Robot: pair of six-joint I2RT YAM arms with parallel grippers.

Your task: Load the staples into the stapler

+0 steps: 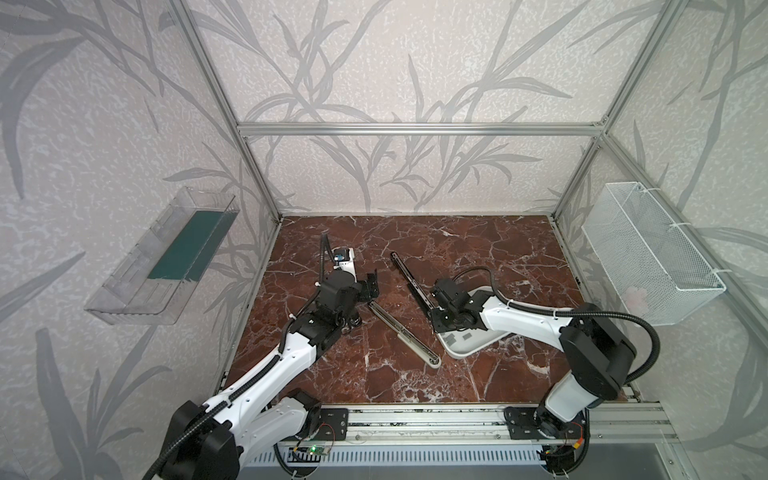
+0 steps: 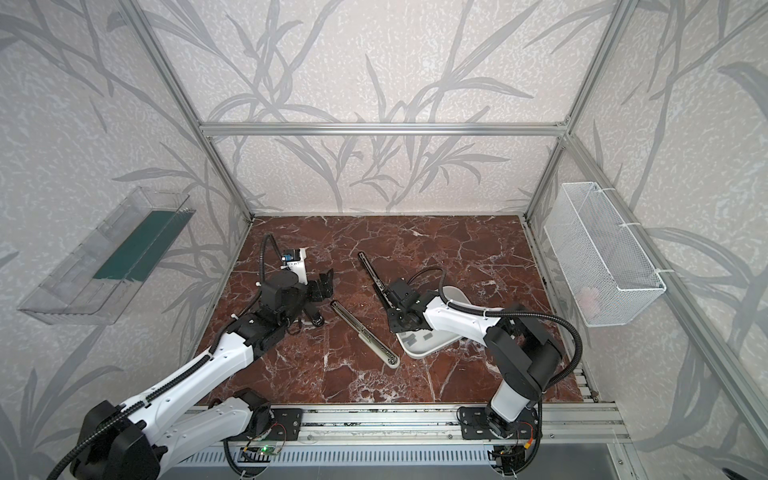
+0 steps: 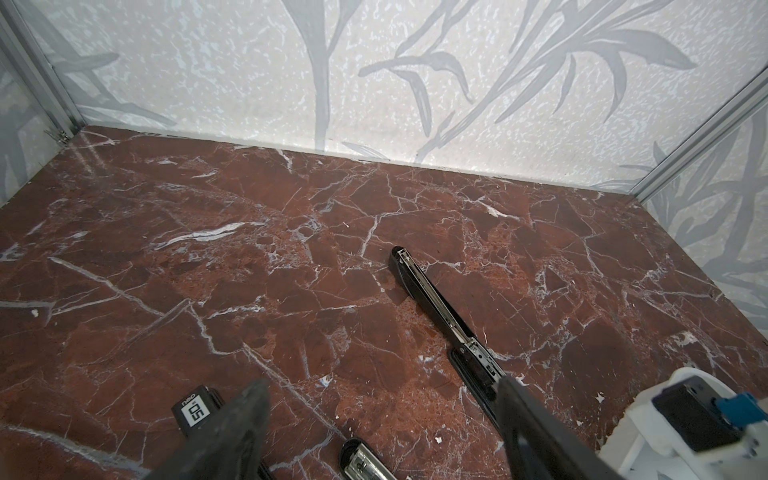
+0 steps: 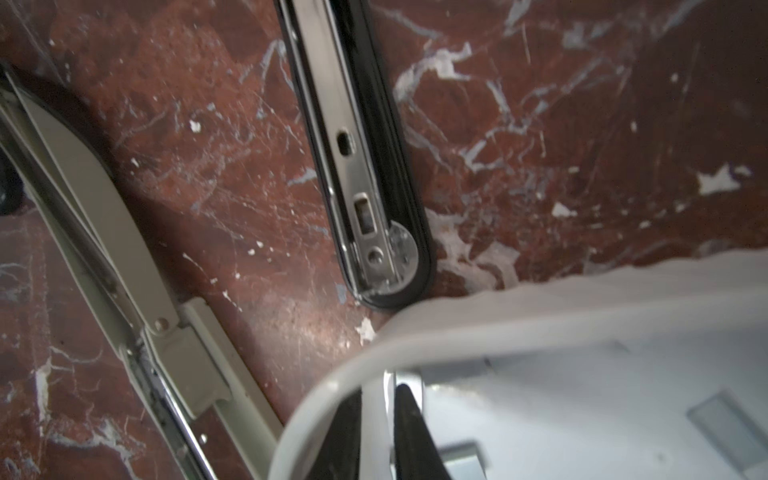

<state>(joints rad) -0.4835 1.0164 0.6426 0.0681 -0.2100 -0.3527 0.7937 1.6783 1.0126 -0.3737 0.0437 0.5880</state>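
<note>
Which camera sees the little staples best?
The right wrist view: the staples lie close up as grey strips in the white tray. In both top views they are tiny grey specks in it. The left wrist view shows none.

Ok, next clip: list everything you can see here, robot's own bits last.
table: 1, red marble, under everything
staplers: 2, opened out long, one black and one beige, lying apart mid-table
tray: 1, white, right of the staplers
staples: several, grey strips, in the tray
labelled item: 1, black, left of the staplers; unclear what
bin: 1, clear with green floor, left wall
basket: 1, white wire, right wall
left gripper: 1, black, open, above the table
right gripper: 1, black, in the tray, part open
</note>
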